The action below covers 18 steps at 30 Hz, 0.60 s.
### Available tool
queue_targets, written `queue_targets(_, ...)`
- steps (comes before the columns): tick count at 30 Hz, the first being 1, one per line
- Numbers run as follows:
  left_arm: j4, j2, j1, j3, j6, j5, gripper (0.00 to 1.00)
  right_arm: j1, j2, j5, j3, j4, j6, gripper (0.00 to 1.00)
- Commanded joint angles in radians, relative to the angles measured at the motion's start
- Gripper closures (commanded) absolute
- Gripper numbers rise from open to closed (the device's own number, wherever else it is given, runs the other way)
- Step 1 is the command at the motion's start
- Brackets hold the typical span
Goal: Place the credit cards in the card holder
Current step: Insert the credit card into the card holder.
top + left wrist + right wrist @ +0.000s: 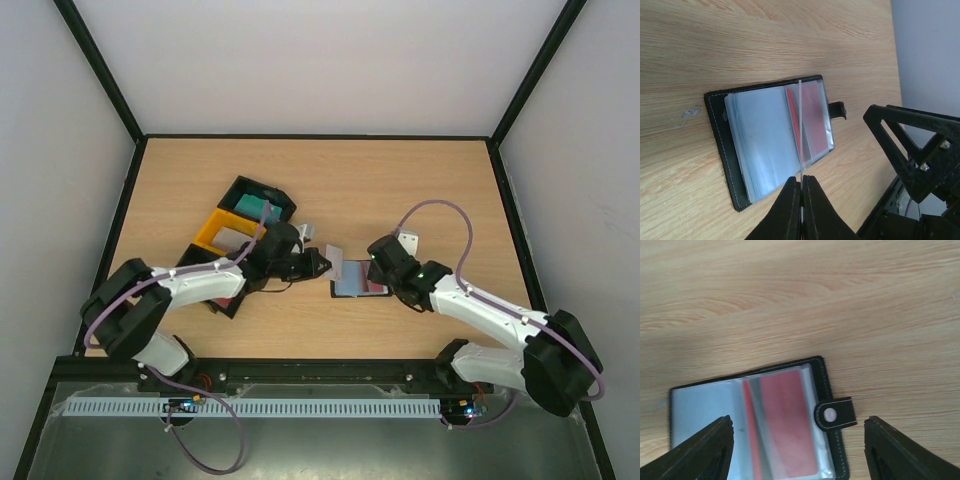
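Left wrist view: the left gripper [801, 187] is clamped on a thin pale sheet [800, 125] standing on edge over the open card holder [722, 145], which lies on the table [740, 40] with a red card [816, 120] inside. The right gripper [799, 422] hangs above it, fingers wide apart.

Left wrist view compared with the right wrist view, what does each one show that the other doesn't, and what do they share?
Only the left wrist view: the left gripper shut on a thin pale sheet seen edge-on above the card holder; whether it is a card or a sleeve page I cannot tell. Only the right wrist view: the round snap on the clasp strap. Both: the right gripper, and the card holder lying open on the wooden table with a red card in a clear sleeve.
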Motion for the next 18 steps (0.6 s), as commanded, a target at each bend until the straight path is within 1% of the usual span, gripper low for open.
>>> queue_targets(1, 0.129, 0.067, -0.013, 0.017, -0.015, 0.004, 0.98, -0.072, 0.043, -0.036, -0.054, 0.031, -0.039, 0.32)
queue_targets(4, 0.196, 0.127, -0.013, 0.016, -0.029, 0.061, 0.98, -0.118, 0.056, -0.154, -0.098, 0.096, -0.053, 0.33)
queue_targets(7, 0.27, 0.189, -0.017, 0.013, -0.057, 0.112, 0.98, -0.145, 0.055, -0.217, -0.145, 0.121, -0.037, 0.34)
queue_targets(11, 0.357, 0.242, -0.024, 0.001, -0.099, 0.142, 0.98, -0.167, 0.04, -0.305, -0.209, 0.164, -0.006, 0.37)
queue_targets(15, 0.412, 0.27, -0.027, -0.015, -0.132, 0.134, 0.98, -0.167, 0.039, -0.351, -0.233, 0.188, 0.006, 0.44)
queue_targets(18, 0.419, 0.289, -0.028, -0.018, -0.143, 0.12, 0.98, -0.169, 0.082, -0.348, -0.224, 0.194, -0.003, 0.51)
